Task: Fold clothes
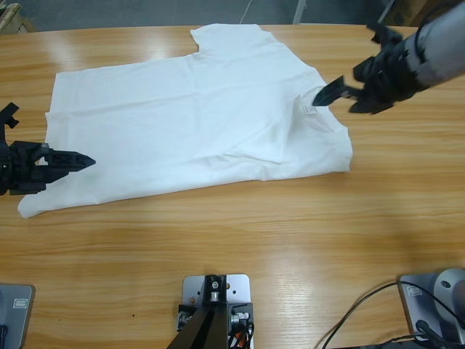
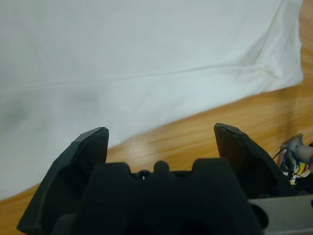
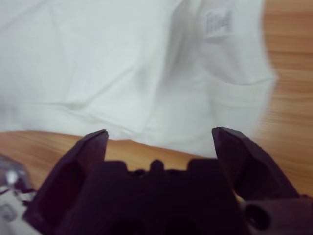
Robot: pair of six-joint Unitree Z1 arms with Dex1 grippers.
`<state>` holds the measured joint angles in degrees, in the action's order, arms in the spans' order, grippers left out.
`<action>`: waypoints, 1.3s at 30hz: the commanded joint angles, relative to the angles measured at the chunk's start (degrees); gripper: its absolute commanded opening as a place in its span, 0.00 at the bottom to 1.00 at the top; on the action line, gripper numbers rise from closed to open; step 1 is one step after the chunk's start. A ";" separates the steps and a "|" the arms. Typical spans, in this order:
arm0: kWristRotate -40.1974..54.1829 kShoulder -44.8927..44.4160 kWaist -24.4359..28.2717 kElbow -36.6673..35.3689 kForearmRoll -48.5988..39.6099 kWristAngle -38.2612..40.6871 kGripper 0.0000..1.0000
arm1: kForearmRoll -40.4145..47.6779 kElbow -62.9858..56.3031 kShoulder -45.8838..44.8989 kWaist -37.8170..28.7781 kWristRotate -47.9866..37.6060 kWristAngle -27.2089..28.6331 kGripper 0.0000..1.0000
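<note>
The clothes are one white T-shirt (image 1: 182, 123) spread flat across the far half of the wooden table (image 1: 254, 240), with a sleeve pointing to the far edge and its neck label (image 1: 310, 110) at the right. My left gripper (image 1: 86, 160) hovers over the shirt's near-left corner. In the left wrist view the left gripper (image 2: 161, 129) is open, with nothing between its jaws and the shirt (image 2: 146, 49) ahead of it. My right gripper (image 1: 328, 93) points at the collar. In the right wrist view the right gripper (image 3: 159, 132) is open and holds nothing, above the shirt (image 3: 122, 63) and the label (image 3: 218, 23).
Bare wood runs along the whole near half of the table. Black cables (image 1: 363, 313) lie at the near right corner. The table's far edge passes just behind the sleeve, with grey floor beyond it.
</note>
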<state>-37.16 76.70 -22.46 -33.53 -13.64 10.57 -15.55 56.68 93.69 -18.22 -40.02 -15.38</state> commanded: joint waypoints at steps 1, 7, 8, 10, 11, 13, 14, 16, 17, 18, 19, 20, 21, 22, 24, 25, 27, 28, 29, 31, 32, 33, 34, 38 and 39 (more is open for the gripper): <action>-0.74 1.17 -1.19 -4.60 -5.24 0.95 0.82 | 14.71 -4.59 9.48 1.05 -4.33 -8.26 0.61; -1.95 1.00 -1.71 -5.12 -6.45 0.86 0.82 | 17.42 -4.66 14.38 2.75 -6.68 -6.59 0.52; -1.95 1.07 -1.71 -5.05 -6.49 0.79 0.82 | 17.26 -5.00 14.29 2.95 -6.74 -5.66 0.52; -1.95 1.56 -1.71 -5.02 -6.49 0.77 0.82 | 17.22 -5.49 14.63 3.10 -6.84 -5.20 0.52; -1.95 1.89 -1.71 -5.05 -6.42 0.77 0.82 | 17.22 -5.52 15.07 3.10 -7.07 -5.15 0.52; -1.95 2.35 -1.71 -5.14 -6.28 0.77 0.82 | 17.40 -5.54 15.73 3.03 -7.98 -5.01 0.52; -1.95 2.40 -1.71 -5.14 -6.22 0.77 0.82 | 17.40 -5.61 15.96 2.96 -8.49 -5.01 0.51; -1.95 2.40 -1.71 -5.09 -6.22 0.77 0.83 | 17.52 -5.75 16.54 2.75 -9.02 -5.01 0.51; -1.95 2.35 -1.71 -4.98 -6.22 0.77 0.83 | 17.77 -5.98 16.96 2.75 -9.18 -5.01 0.51; -1.95 2.32 -1.71 -4.91 -6.22 0.77 0.83 | 18.30 -6.37 17.44 2.75 -9.35 -5.01 0.51; -1.95 2.33 -1.71 -4.83 -6.22 0.77 0.83 | 18.93 -6.83 17.88 2.75 -9.53 -5.01 0.51; -1.95 2.32 -1.71 -4.76 -6.24 0.77 0.83 | 19.44 -7.14 18.32 2.75 -9.55 -5.02 0.51; -1.95 2.32 -1.71 -4.70 -6.29 0.77 0.83 | 20.40 -7.60 18.79 2.75 -9.60 -5.13 0.51; -1.95 2.32 -1.71 -4.77 -6.31 0.77 0.83 | 21.44 -7.85 19.55 2.75 -9.74 -5.41 0.51; -1.95 2.33 -1.71 -4.97 -6.31 0.77 0.82 | 22.97 -7.90 20.62 2.75 -9.95 -5.89 0.50; -1.95 2.40 -1.71 -5.07 -6.31 0.77 0.83 | 23.73 -7.85 21.11 2.75 -10.07 -6.17 0.50; -1.95 2.46 -1.71 -5.23 -6.31 0.77 0.83 | 25.24 -7.56 21.89 2.95 -10.25 -6.80 0.47; -1.95 2.49 -1.71 -5.23 -6.31 0.77 0.83 | 25.52 -7.28 21.97 3.02 -10.25 -7.19 0.44; -1.95 2.53 -1.71 -5.23 -6.31 0.77 0.82 | 25.57 -6.88 21.83 3.07 -10.25 -7.56 0.43; -1.95 2.90 -1.71 -5.05 -6.31 0.77 0.83 | 25.57 -6.26 21.03 3.10 -10.15 -7.85 0.43; -1.95 3.11 -1.71 -4.98 -6.28 0.77 0.83 | 25.52 -6.05 20.48 3.10 -10.07 -7.98 0.43; -1.95 3.34 -1.71 -4.97 -6.22 0.79 0.83 | 25.41 -5.91 19.78 3.10 -9.99 -7.92 0.43; -1.95 3.46 -1.71 -4.97 -6.22 0.84 0.83 | 24.99 -5.70 19.04 3.10 -9.85 -7.73 0.43; -1.95 3.60 -1.71 -4.70 -6.03 0.86 0.83 | 20.28 -5.58 17.28 3.10 -9.41 -5.36 0.43; -1.95 3.65 -1.71 -4.58 -5.96 0.86 0.83 | 19.95 -6.07 17.35 3.10 -9.21 -4.90 0.43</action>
<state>-38.38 78.22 -23.37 -38.65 -19.24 10.57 9.00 50.80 111.99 -15.72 -49.56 -22.38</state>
